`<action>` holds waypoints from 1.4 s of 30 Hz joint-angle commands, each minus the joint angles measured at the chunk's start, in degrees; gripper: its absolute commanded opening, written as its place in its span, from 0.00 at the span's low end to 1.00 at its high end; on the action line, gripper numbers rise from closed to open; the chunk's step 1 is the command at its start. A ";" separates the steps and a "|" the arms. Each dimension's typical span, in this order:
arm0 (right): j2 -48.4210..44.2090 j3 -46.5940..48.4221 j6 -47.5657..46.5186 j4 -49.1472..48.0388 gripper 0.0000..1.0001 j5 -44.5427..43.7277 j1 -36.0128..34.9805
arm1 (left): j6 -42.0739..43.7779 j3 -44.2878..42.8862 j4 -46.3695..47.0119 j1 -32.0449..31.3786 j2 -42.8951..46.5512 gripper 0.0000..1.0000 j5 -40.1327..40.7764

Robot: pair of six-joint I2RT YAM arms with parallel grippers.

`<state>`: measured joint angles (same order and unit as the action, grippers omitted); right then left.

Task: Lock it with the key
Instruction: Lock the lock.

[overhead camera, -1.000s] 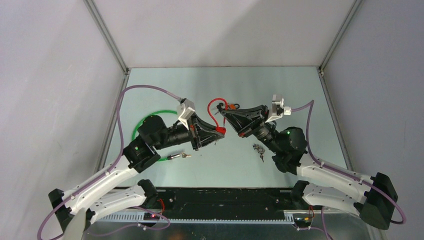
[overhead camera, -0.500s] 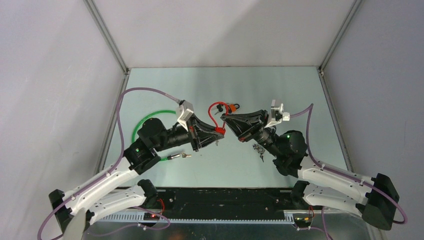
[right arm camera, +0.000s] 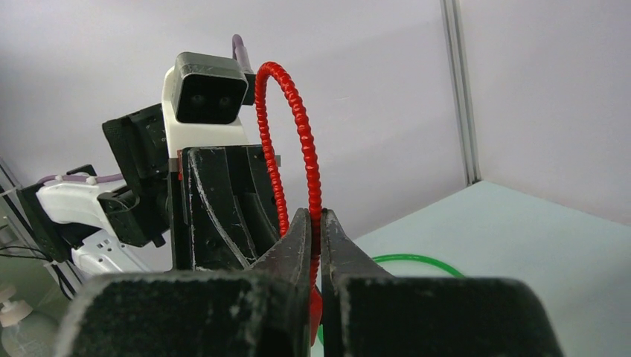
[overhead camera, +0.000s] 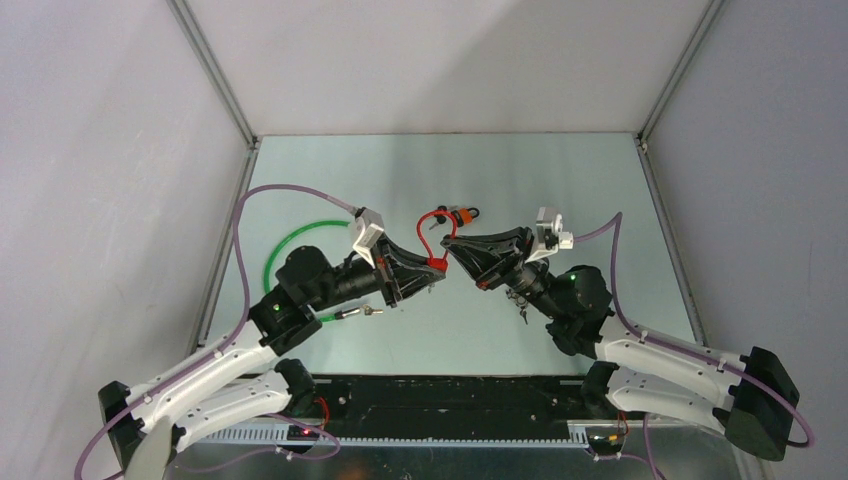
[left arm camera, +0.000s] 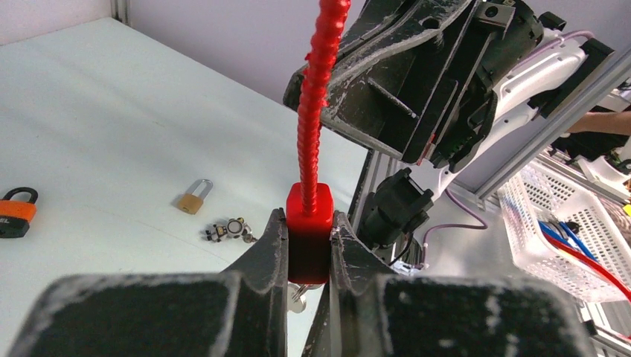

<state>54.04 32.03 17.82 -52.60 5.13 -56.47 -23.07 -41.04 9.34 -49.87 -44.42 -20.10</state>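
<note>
The red cable lock is up off the table in mid-scene, with its blocky red body clamped upright between the fingers of the left gripper. From its top rises the ribbed cable, also red, arching over in a loop. The right gripper pinches the far run of that loop tight. Down on the table, right of centre and nearer, lies the small silvery bunch of keys, touched by neither gripper.
</note>
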 commanded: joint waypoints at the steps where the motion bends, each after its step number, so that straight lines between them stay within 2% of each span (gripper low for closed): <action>1: 2.46 -1.14 -1.87 11.15 0.00 5.17 -2.63 | -0.09 -1.52 14.06 0.27 1.47 0.00 5.39; 4: 3.14 -1.91 -3.86 15.00 0.00 2.50 -3.92 | -0.16 -1.54 17.28 0.25 1.58 0.00 7.62; 9: 3.60 -3.79 -3.12 16.02 0.00 0.94 -4.35 | -0.05 -0.42 22.46 0.49 2.61 0.00 12.39; 17: 2.80 -1.41 -1.87 17.17 0.00 -0.05 -4.12 | -1.70 1.65 24.41 1.00 1.16 0.00 9.06; 21: 0.45 1.94 1.13 21.28 0.00 -1.69 -1.54 | -4.05 5.30 24.32 1.33 1.57 0.00 9.77; 26: -4.48 4.94 3.70 25.08 0.01 1.17 3.34 | -6.47 8.62 24.32 1.83 2.44 0.00 11.40; 32: -10.30 5.85 8.03 27.57 0.20 3.48 7.46 | -7.54 9.71 24.32 2.36 1.50 0.00 12.96; 39: -11.91 5.37 8.42 29.49 0.58 7.55 7.96 | -9.61 8.35 24.32 2.73 0.59 0.00 12.80; 42: -10.79 4.19 7.27 26.69 0.70 9.98 7.03 | -12.92 7.50 24.32 2.76 1.00 0.00 12.86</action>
<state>42.30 35.68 25.98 -23.99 10.79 -48.58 -31.81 -30.48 29.36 -47.44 -44.23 -8.91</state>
